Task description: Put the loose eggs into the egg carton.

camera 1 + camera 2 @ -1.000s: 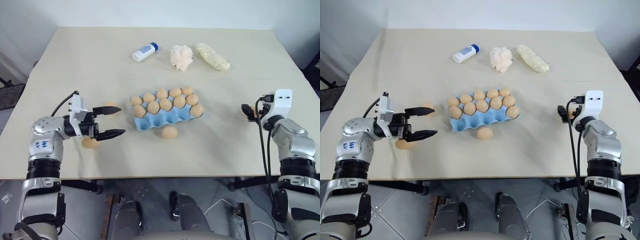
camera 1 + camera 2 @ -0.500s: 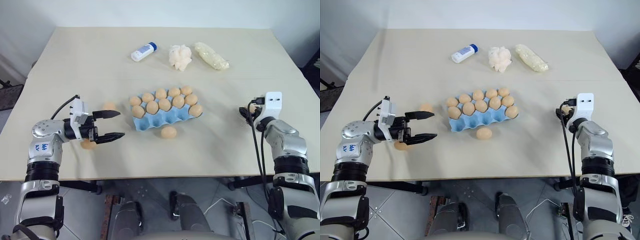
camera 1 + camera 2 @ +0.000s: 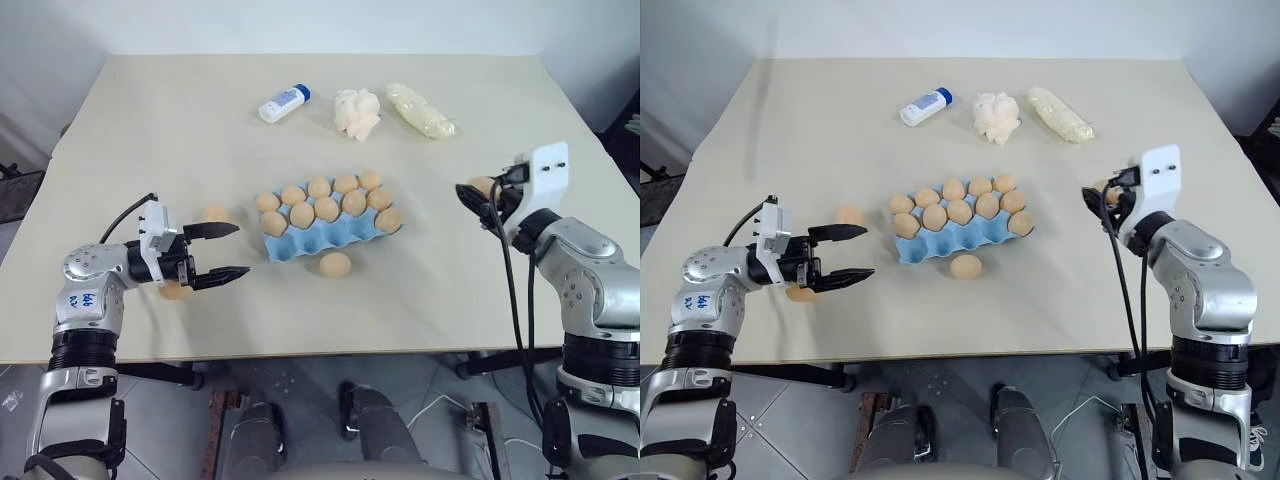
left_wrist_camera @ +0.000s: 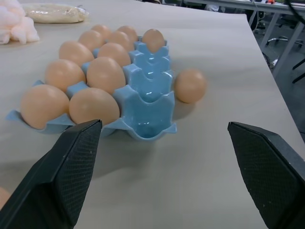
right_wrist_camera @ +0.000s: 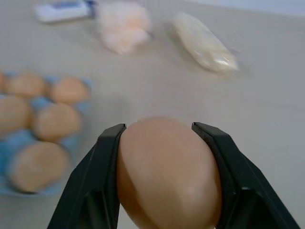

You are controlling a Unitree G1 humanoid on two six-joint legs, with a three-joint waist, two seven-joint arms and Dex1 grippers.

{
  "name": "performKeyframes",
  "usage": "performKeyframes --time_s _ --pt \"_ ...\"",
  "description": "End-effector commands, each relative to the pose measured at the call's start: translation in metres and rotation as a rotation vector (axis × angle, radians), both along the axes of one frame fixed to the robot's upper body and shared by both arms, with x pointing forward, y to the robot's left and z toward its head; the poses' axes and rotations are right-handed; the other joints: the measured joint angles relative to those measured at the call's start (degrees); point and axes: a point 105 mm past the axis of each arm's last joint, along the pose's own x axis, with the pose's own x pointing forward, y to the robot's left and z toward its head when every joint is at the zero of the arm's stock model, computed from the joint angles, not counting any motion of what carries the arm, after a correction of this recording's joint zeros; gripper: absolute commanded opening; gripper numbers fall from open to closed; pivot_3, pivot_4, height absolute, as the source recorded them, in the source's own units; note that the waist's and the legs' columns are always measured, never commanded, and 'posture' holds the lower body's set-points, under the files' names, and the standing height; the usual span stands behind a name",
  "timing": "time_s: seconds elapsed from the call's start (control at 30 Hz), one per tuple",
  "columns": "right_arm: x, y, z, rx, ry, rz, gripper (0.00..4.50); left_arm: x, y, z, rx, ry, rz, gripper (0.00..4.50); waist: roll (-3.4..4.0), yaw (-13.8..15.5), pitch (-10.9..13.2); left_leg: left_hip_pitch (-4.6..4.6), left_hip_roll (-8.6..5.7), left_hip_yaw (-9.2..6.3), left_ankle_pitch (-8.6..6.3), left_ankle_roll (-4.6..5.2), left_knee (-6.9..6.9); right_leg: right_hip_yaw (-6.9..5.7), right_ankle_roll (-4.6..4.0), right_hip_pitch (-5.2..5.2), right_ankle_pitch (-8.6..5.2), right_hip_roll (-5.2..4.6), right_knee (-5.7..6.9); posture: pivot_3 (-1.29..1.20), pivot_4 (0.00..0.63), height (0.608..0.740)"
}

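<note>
Carrying one egg point(image 5: 167, 174) clamped in the right gripper point(image 3: 1102, 195) above the desk's right side; left gripper point(image 3: 228, 250) gapes empty. Next, likely lowering it into an empty front cup of the mid-desk egg carton point(image 3: 335, 232).

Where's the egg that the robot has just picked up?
The egg sits between the right gripper's jaws, lifted above the table's right side, right of the egg carton.

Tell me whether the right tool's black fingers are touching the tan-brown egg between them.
Touching. The right wrist view shows both black fingers of the right tool pressed against the sides of the smooth tan-brown egg, no gap either side.
</note>
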Motion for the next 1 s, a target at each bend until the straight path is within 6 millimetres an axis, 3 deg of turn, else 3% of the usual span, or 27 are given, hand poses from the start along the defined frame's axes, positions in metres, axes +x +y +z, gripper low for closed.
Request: performKeyframes --time_s 0.03,0.23,0.4,0.63,0.77,1.0 --pt "-0.005 0.037 0.014 0.012 -0.037 0.128 1.86 0.0 0.0 0.014 -0.034 -0.074 0.01 4.5 0.0 -0.03 0.0 0.0 -0.02 0.01 0.0 0.0 0.0 0.01 0.0 0.0 0.0 -0.01 0.0 0.0 0.15 0.74" --pt "0.0 0.087 -0.009 -0.01 0.016 0.279 1.86 0.007 -0.002 0.027 -0.108 -0.143 0.049 4.5 0.0 0.1 0.0 -0.08 -0.02 0.02 -0.01 0.01 -0.04 -0.06 0.0 -0.02 0.0 -0.01 -0.07 0.0 0.15 0.74" --pt "0.003 0.11 -0.025 -0.044 0.045 0.351 1.86 0.003 -0.002 0.025 -0.111 -0.139 0.049 4.5 0.0 0.18 0.0 -0.23 -0.03 0.11 -0.01 0.01 0.02 -0.17 0.0 -0.06 0.0 -0.01 -0.1 0.0 0.15 0.74" --pt "0.005 0.13 -0.029 -0.046 0.047 0.412 1.86 -0.005 0.001 0.018 -0.094 -0.119 0.056 4.5 0.01 -0.02 0.0 -0.26 -0.01 0.18 -0.01 0.01 0.02 -0.22 0.0 -0.08 0.0 0.0 -0.09 0.0 0.15 0.74" --pt "0.012 0.132 -0.034 -0.078 0.04 0.4 1.86 -0.005 0.0 0.018 -0.097 -0.124 0.062 4.5 0.01 -0.01 0.0 -0.28 0.0 0.17 -0.01 0.0 0.06 -0.26 -0.01 -0.07 0.0 -0.01 -0.07 0.0 0.15 0.74" --pt "0.02 0.124 -0.026 -0.096 0.012 0.37 4.24 -0.005 0.0 0.019 -0.104 -0.13 0.063 4.5 0.01 -0.02 0.01 -0.33 0.0 0.18 -0.01 0.0 0.06 -0.3 -0.01 -0.09 0.0 -0.02 -0.11 0.0 0.15 0.74"
